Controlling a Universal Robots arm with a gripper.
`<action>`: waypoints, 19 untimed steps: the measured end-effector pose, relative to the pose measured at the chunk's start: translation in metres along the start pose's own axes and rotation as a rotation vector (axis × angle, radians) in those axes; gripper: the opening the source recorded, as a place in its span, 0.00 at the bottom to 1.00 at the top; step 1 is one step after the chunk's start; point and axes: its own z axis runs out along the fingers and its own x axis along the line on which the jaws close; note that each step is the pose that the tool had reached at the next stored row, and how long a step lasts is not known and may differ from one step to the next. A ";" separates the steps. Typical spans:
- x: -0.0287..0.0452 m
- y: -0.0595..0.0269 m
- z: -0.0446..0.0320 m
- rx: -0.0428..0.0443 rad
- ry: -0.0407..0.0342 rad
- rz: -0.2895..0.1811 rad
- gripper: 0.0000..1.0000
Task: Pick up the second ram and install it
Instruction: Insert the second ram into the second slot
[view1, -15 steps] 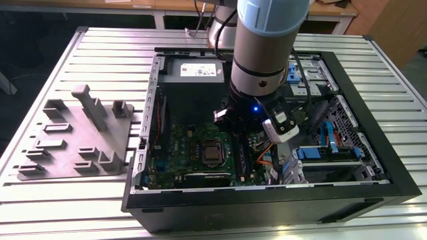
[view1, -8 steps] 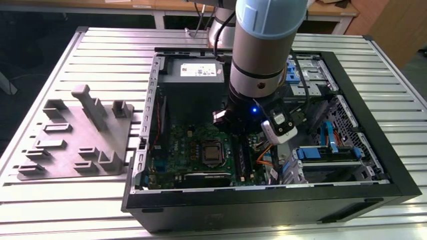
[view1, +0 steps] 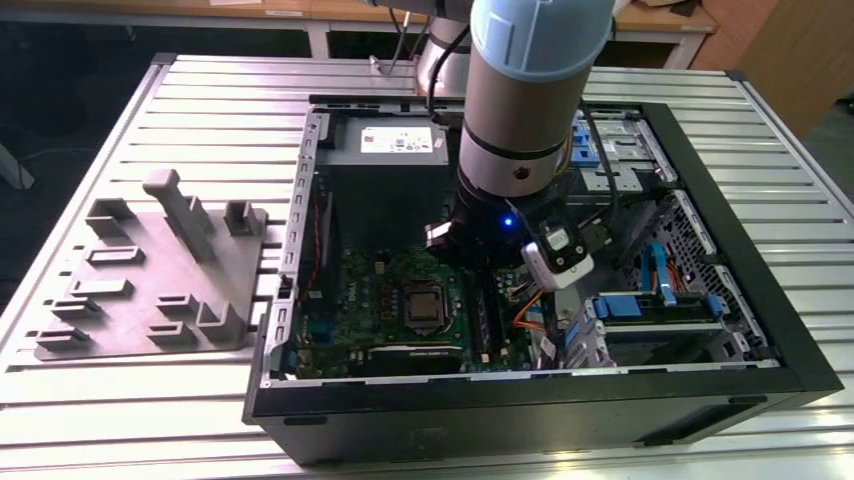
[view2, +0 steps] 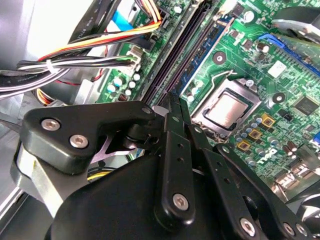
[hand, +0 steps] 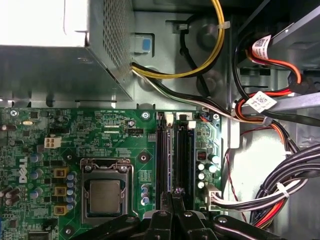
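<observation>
Currently your gripper is pinched almost closed on what looks like the memory stick. It holds the stick on edge, so that it lines up with the long black slots under the tips. The processor socket sits just beside them, with the cables on the opposite side.

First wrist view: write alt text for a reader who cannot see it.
The pincer sits over the black memory slots on a green motherboard, beside the processor socket; a grey power supply and bundled cables border the board.
</observation>
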 end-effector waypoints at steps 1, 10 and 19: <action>0.0000 0.0000 0.0000 0.0002 0.0001 0.000 0.11; 0.0009 -0.0001 0.0038 0.0000 0.0000 0.000 0.11; 0.0010 -0.0001 0.0059 -0.0004 -0.0001 0.000 0.11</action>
